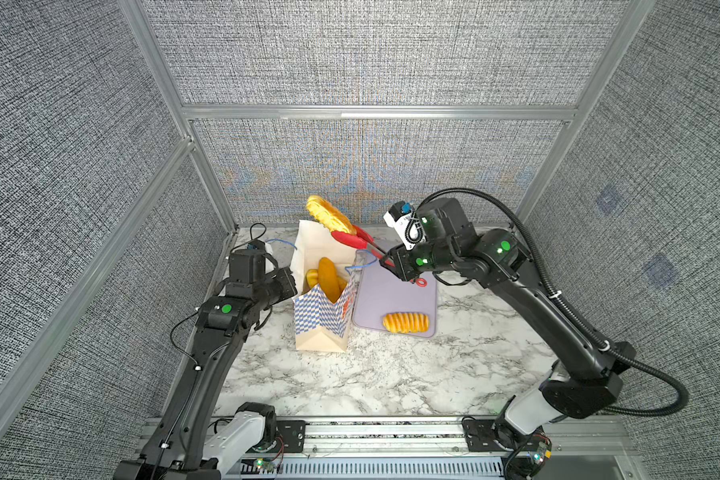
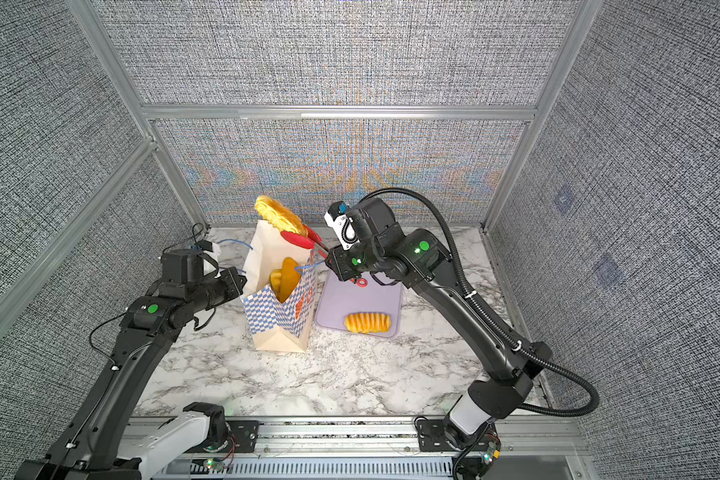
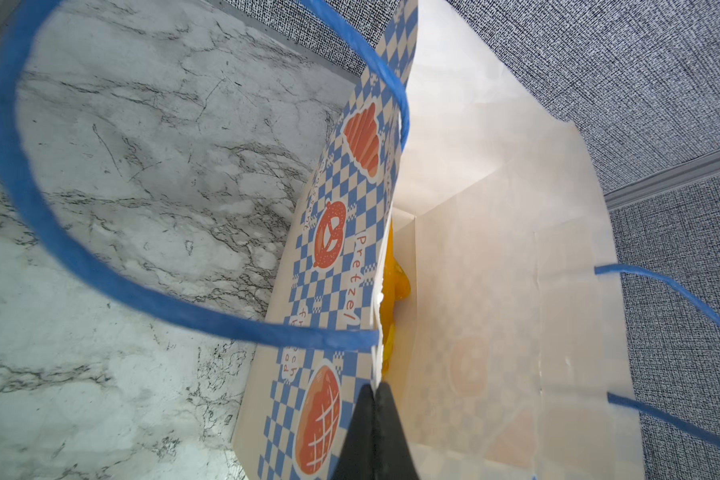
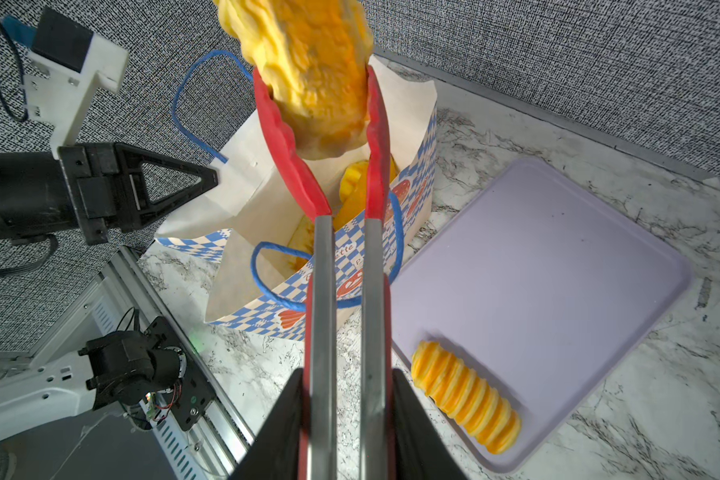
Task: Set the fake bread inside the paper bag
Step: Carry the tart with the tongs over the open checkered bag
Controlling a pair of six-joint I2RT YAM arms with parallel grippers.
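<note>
The paper bag [image 1: 321, 328] [image 2: 273, 328] stands open on the marble top. My left gripper [image 3: 376, 390] [image 4: 213, 178] is shut on its left rim. Several pieces of fake bread [image 1: 328, 279] [image 2: 285, 278] [image 3: 393, 282] lie inside. My right gripper [image 4: 347, 374] [image 1: 391, 259] is shut on the red tongs [image 4: 308, 178] [image 1: 352, 241]. The tongs pinch a yellow tart-like bread [image 1: 329, 216] [image 2: 279, 215] [image 4: 308, 70] in the air above the bag's far rim. A ribbed roll [image 1: 405, 322] [image 2: 367, 323] [image 4: 466, 405] lies on the tray.
A flat lavender tray [image 1: 395, 299] [image 2: 362, 301] [image 4: 537, 270] lies right of the bag, under my right wrist. Blue cord handles [image 3: 13, 166] [image 4: 267, 274] loop out from the bag's rims. Grey fabric walls close the back and both sides.
</note>
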